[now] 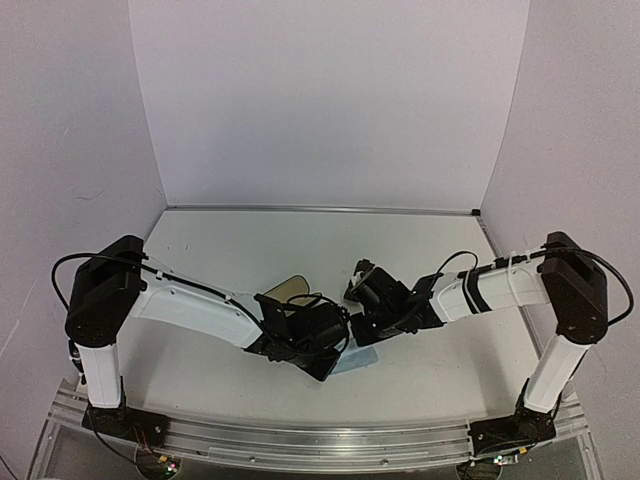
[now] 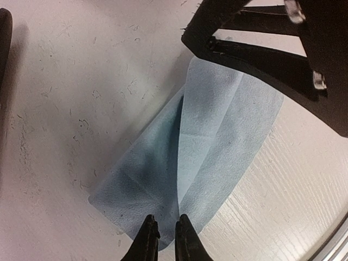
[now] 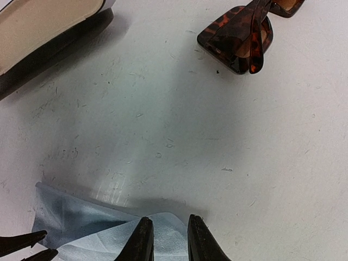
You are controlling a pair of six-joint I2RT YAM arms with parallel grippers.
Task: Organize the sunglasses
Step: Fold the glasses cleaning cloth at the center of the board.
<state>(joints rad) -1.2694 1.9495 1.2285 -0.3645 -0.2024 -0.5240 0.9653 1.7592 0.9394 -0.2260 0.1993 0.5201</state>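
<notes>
You found the sunglasses (image 3: 239, 41) folded on the tabletop (image 3: 217, 163), beyond the blue cloth (image 2: 217, 141), near the open case (image 3: 43, 27) and held by neither arm. The left jaws and right jaws stood nearly closed, each over an edge of the cloth. You were to treat the frame as light, rigid and slippery, gripping across the folded temples, never the lenses.

Mottled tortoiseshell-brown sunglasses (image 3: 239, 46); plain light blue cloth (image 2: 190, 163); black case (image 3: 38, 32), tan lining; white tabletop (image 3: 190, 136).
</notes>
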